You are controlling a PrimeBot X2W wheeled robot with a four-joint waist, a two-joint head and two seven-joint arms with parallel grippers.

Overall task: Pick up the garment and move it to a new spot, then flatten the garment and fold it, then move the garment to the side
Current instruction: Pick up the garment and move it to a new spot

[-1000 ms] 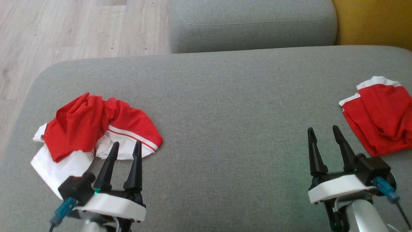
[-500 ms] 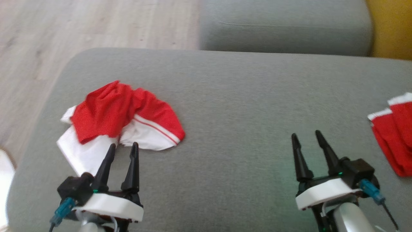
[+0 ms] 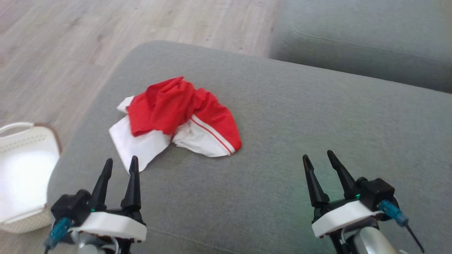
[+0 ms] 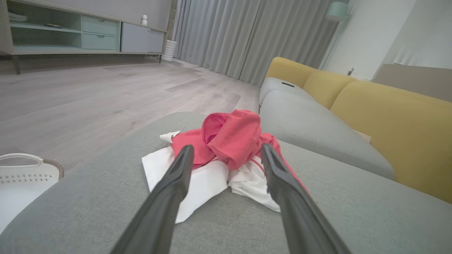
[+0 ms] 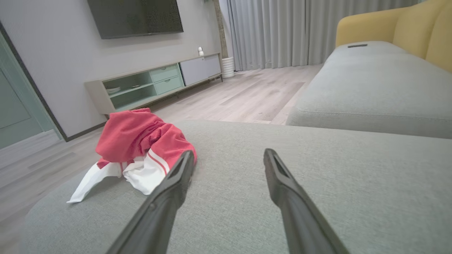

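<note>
I see red-and-white garment (image 3: pixel 176 116) crumpled on grey cushion (image 3: pixel 300 116), left of centre, just beyond my left gripper (image 3: pixel 122 159). Right gripper (image 3: pixel 317 155) well apart from it. Both jaws wide, holding nothing.

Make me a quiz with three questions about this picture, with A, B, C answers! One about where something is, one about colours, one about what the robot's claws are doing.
1. Which gripper is the crumpled garment nearer?
A. left gripper
B. right gripper
C. exactly between them

2. What colours is the garment?
A. blue and white
B. all green
C. red and white

3. How are the two grippers?
A. both shut on cloth
B. both open, empty
C. one shut

Answers:
1 A, it lies just ahead of the left gripper's fingers.
2 C, red cloth with white panels.
3 B, each pair of fingers is spread with nothing between.
</note>
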